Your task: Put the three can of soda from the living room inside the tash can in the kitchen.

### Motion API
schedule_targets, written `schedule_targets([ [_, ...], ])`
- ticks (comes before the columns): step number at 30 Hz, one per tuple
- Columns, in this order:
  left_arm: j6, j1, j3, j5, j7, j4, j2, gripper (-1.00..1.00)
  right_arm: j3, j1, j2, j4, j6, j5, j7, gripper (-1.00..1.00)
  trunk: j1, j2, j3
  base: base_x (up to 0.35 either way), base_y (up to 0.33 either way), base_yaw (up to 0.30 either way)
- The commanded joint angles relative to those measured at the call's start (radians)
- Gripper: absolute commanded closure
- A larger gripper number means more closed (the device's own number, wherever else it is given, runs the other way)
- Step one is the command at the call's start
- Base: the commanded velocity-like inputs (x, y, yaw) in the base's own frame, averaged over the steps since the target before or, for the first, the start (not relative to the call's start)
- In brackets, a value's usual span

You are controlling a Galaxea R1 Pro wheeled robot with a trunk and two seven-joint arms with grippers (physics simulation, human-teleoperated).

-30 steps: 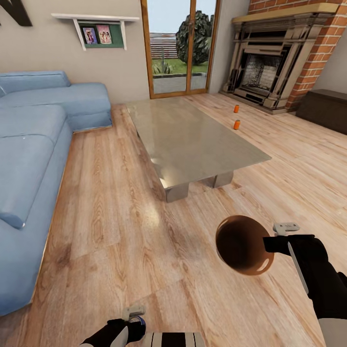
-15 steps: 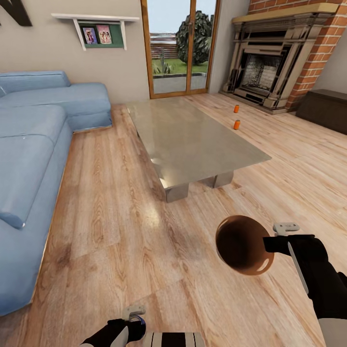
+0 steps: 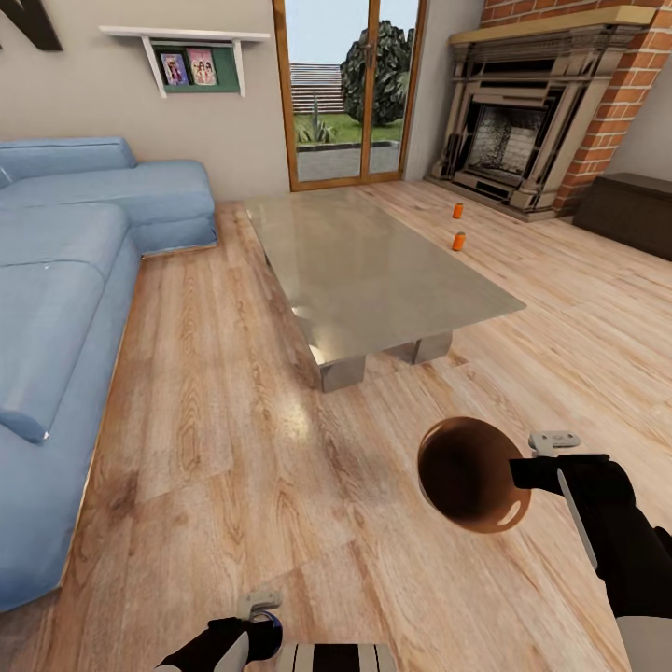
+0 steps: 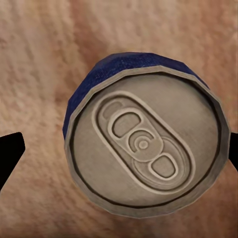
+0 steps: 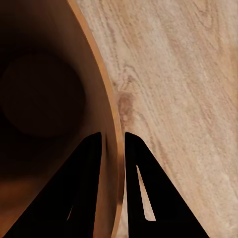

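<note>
The right gripper point(image 3: 523, 471) sits at the lower right of the head view, its two dark fingers point(image 5: 87, 183) pinching the rim of the trash can point(image 3: 471, 474): one finger lies inside the wall and the other outside, with the thin orange-brown edge between them. The bin is held above the wood floor point(image 3: 280, 467), tipped so that its dark brown inside faces the camera.

At the bottom edge, left of centre, the left gripper point(image 3: 261, 611) is open around a can point(image 4: 146, 151) with a blue side and a grey metal top. In the left wrist view the can's lid with its pull tab faces the camera, and the dark fingertips point(image 4: 10, 153) show at either side of it, not closed on the can.

Two orange soda cans stand upright on the floor in the upper right of the head view, beyond the far right edge of the glass coffee table point(image 3: 373, 271) and in front of the brick fireplace point(image 3: 523, 121). The nearer can point(image 3: 458, 242) stands just beside the table's edge; the farther can point(image 3: 457, 211) stands a little behind it. The blue sofa point(image 3: 65, 280) runs along the left side of the frame.
</note>
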State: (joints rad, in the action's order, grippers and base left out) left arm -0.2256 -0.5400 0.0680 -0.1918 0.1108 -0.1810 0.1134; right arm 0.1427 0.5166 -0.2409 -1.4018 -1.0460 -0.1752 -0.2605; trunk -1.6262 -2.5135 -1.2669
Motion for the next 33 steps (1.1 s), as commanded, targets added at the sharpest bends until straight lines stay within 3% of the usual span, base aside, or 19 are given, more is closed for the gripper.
schedule_targets([
  [1,0.000,0.000,0.000,0.000,0.000,0.000,0.000,-1.00,0.000,0.000,0.000,0.000,-0.001,0.014,-0.005,1.00,0.000,0.000,0.000,0.000,0.000,0.000],
  [6,0.001,0.000,0.000,0.000,0.000,-0.001,0.000,-1.00,0.000,0.000,0.000,0.000,-0.001,0.014,-0.005,1.00,-0.002,-0.001,-0.019,0.000,0.000,0.000],
  [31,0.026,0.000,0.000,0.000,0.005,-0.002,0.000,-1.00,0.000,0.000,0.000,0.000,-0.001,0.014,-0.005,1.00,-0.002,-0.001,-0.019,0.000,0.000,0.000],
  [32,0.027,0.000,0.000,0.000,0.005,-0.002,0.000,1.00,0.000,0.000,0.000,0.000,-0.001,0.014,-0.005,1.00,-0.002,-0.001,-0.019,0.000,0.000,0.000],
  [33,0.028,0.000,-0.001,0.000,0.007,-0.002,0.000,1.00,0.000,0.000,0.000,0.000,-0.001,0.014,-0.005,1.00,-0.002,-0.001,-0.019,0.000,0.000,0.000],
])
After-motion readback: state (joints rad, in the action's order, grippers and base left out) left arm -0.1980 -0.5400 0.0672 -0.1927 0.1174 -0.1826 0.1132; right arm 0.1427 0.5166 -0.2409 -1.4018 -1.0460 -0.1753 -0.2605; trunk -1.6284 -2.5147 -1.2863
